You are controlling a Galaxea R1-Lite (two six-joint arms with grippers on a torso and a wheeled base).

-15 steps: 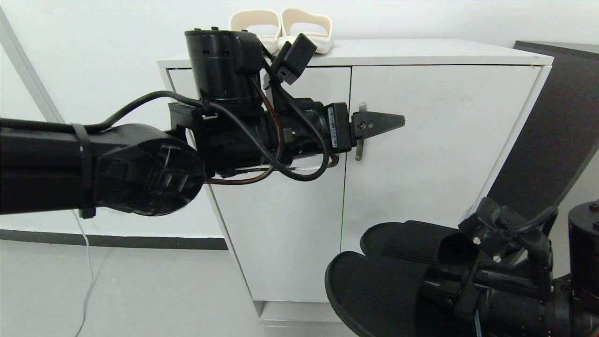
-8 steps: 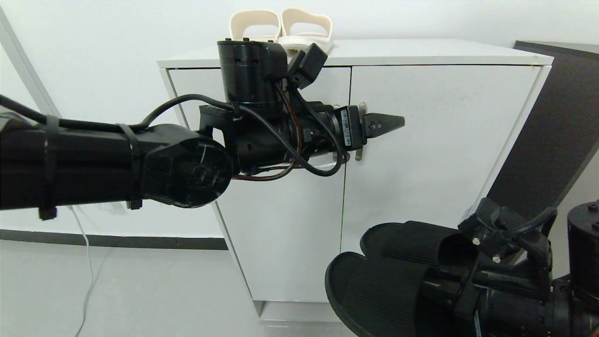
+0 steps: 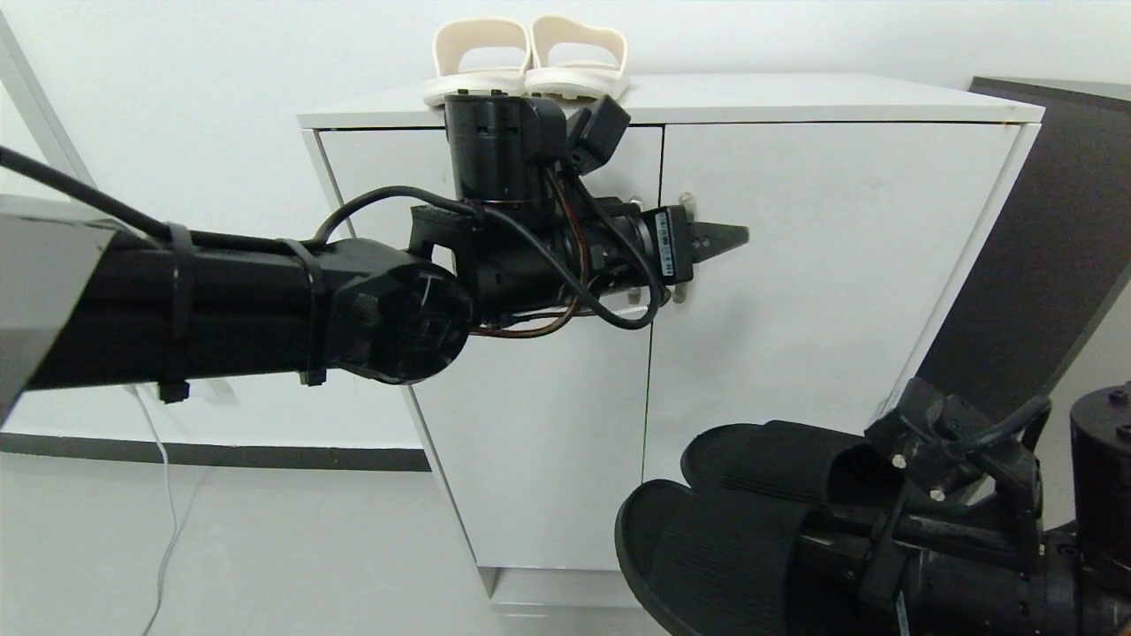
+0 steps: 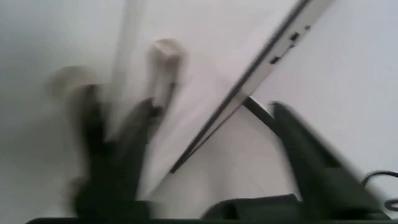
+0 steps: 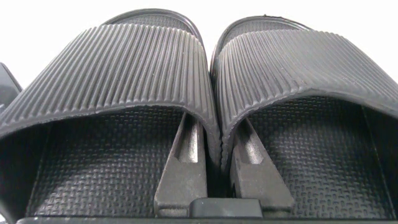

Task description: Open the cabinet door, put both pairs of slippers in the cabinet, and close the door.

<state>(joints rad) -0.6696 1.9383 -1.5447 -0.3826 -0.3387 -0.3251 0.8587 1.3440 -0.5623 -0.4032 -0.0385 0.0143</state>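
From the head view, I am on the first step, opening the door. The white cabinet (image 3: 530, 459) has both doors shut. My left gripper (image 3: 720, 237) is held out at the door handles (image 3: 686, 207), right by the line where the two doors meet. I cannot tell from here if it touches a handle. The cream slippers (image 3: 530, 53) sit side by side on the cabinet top (image 3: 839, 97). The black slippers (image 3: 751, 521) hang in my right gripper (image 3: 826, 539), low and in front of the right door (image 3: 839, 309).

In the left wrist view it is all smeared, but the fingers (image 4: 311, 162) look spread apart, gripping nothing, with a pale handle (image 4: 165, 53) near them.

In the right wrist view the fingers (image 5: 183, 168) sit one inside each black slipper (image 5: 124, 74), pinching the two inner walls together.

Next, I think I must line the left fingers up round one handle, squeeze, and pull in a curve so the door swings out. I should also keep the black slippers out of the door's way
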